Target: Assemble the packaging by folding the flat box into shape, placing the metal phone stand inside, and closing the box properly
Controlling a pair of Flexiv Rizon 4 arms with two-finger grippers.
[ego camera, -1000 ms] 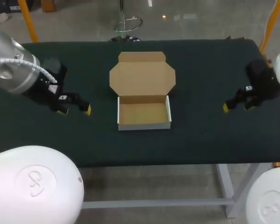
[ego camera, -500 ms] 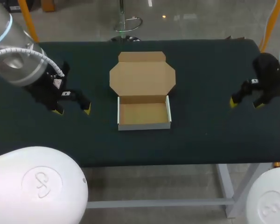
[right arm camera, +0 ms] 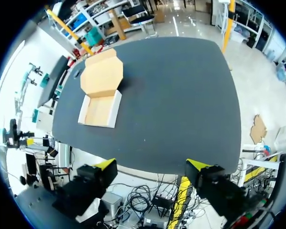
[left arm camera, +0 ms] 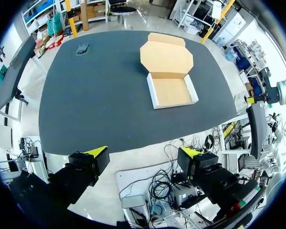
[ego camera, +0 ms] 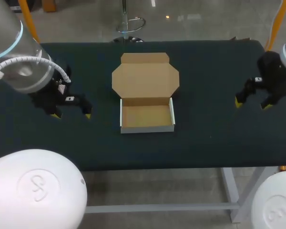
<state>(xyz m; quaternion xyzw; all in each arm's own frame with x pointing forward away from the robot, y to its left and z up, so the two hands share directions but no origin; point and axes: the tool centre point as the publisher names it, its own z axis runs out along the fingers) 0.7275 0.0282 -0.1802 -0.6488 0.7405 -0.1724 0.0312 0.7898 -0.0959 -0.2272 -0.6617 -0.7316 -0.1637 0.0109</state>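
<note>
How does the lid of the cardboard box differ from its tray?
The lid leans back, while the tray has raised walls. The lid has cut corners and a narrow flap at its far end; the tray is a plain rectangle. The tray's walls look white outside; the lid shows only brown. Both are cardboard, joined at a fold.

Head view: fixed above and behind, facing down on the whole table (ego camera: 209, 86). Wrist views: raised at left and right edges, facing inward. Shared: tabletop, box (ego camera: 147, 117).
</note>
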